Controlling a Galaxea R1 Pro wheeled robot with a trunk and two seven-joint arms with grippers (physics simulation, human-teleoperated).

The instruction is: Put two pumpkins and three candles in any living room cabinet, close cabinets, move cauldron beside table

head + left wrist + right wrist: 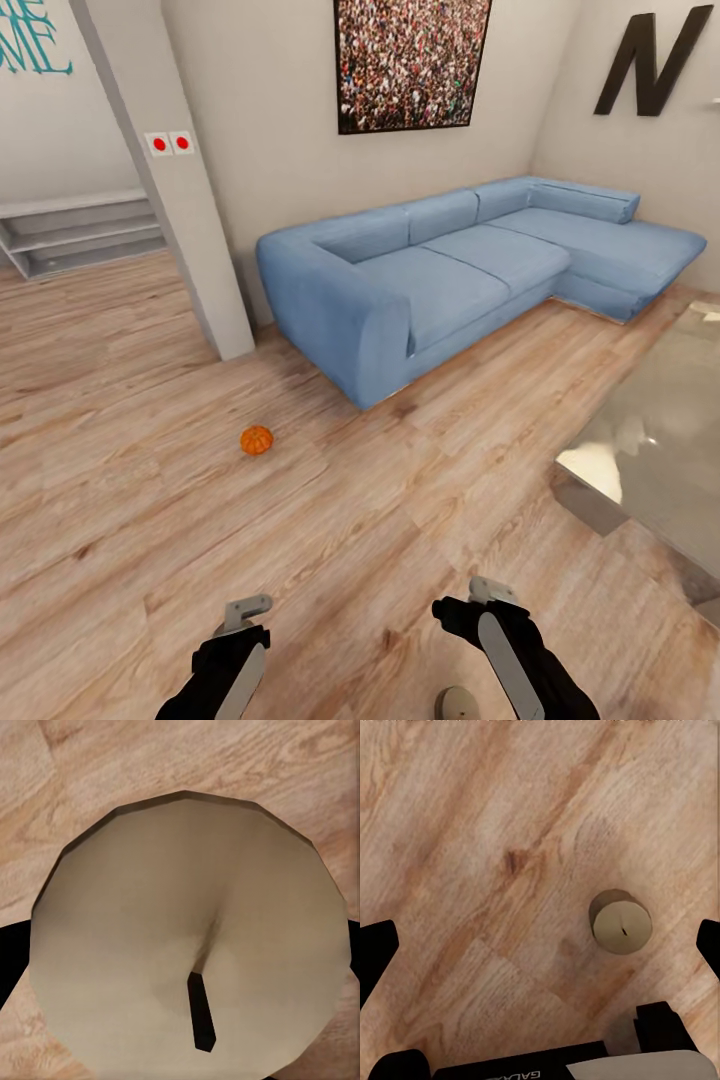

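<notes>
Orange against pale wood, a pumpkin [256, 440] sits on the floor [130, 500] near the front corner of the blue sofa [440, 280], well ahead of both arms. The glass table [660, 440] stands at the right, apart from the sofa. The left gripper [180, 945] is clamped on a beige candle [187, 937] whose dark wick faces the wrist camera. The right gripper [540, 945] hangs above the floor with its fingers [375, 952] wide apart; a second candle [620, 921] stands upright on the boards between them, nearer one finger, touching neither.
</notes>
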